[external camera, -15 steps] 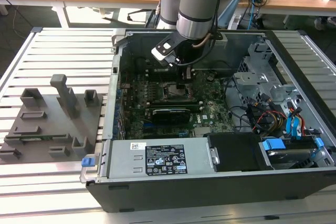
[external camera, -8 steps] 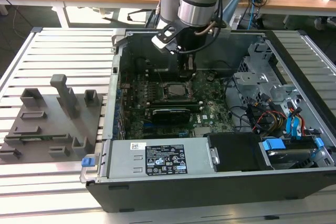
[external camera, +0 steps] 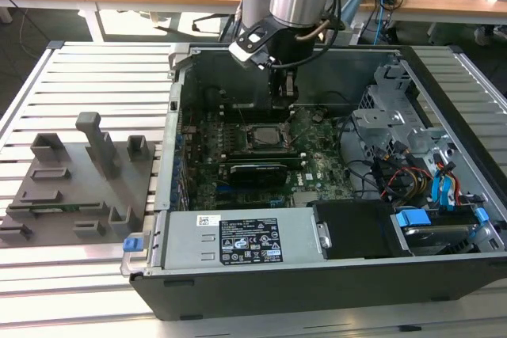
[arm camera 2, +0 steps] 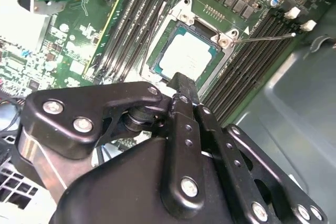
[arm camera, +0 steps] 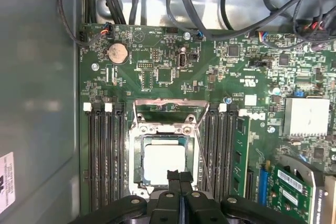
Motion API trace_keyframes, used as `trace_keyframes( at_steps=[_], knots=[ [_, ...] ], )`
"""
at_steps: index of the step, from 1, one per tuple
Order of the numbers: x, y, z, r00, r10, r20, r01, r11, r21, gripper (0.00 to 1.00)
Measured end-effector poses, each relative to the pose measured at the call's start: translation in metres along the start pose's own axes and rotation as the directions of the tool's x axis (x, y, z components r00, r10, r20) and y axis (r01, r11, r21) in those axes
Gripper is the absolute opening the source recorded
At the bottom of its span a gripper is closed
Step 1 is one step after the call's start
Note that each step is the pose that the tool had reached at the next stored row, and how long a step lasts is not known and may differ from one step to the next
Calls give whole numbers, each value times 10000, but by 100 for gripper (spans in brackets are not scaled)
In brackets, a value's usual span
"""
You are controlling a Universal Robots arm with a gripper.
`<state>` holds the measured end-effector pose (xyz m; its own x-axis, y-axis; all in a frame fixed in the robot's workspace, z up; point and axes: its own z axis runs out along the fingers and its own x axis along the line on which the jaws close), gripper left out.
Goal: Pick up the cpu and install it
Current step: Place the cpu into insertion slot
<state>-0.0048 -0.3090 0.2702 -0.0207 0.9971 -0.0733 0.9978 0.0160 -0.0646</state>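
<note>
— What colour does your cpu (arm camera: 164, 162) show?
— You're looking at a pale silvery-white top. Your motherboard (arm camera: 157, 77) is deep green, with black memory slots (arm camera: 105, 156).
— And your claw (arm camera: 180, 178)?
— Matte black, dotted with silver screws (arm camera 2: 189, 186). In the exterior view your fixture blocks (external camera: 71, 180) are plain grey, on a striped pale-grey surface (external camera: 95, 69).

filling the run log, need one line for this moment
cpu: lying in open socket | gripper: just over cpu | jaws: shut, empty

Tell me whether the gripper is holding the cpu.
No, in the first wrist view the cpu lies in the motherboard socket, and the gripper is shut with nothing in it.
</note>
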Motion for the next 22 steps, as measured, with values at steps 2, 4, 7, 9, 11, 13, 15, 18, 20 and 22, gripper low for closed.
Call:
trace_keyframes(
  at_steps=[2,4,7,9,11,13,15,18,20,22],
  knots=[
    [-6,-5,-75,10000,1,25,-1,10000,1,11],
    [-11,-10,-150,10000,2,38,-2,10000,1,11],
    [-15,-13,-206,10000,3,45,-3,10000,1,11],
    [-19,-17,-256,10000,3,56,-3,10000,2,11],
    [-24,-21,-323,10000,4,63,-4,10000,1,11],
    [-30,-26,-398,10000,4,71,-4,10000,1,11],
    [-32,-28,-430,10000,4,73,-4,10000,2,11],
    [-37,-32,-495,10000,5,74,-5,10000,2,11],
    [-40,-35,-538,10000,5,76,-5,10000,2,11],
    [-44,-39,-599,10000,4,79,-4,10000,2,11]
  ],
)
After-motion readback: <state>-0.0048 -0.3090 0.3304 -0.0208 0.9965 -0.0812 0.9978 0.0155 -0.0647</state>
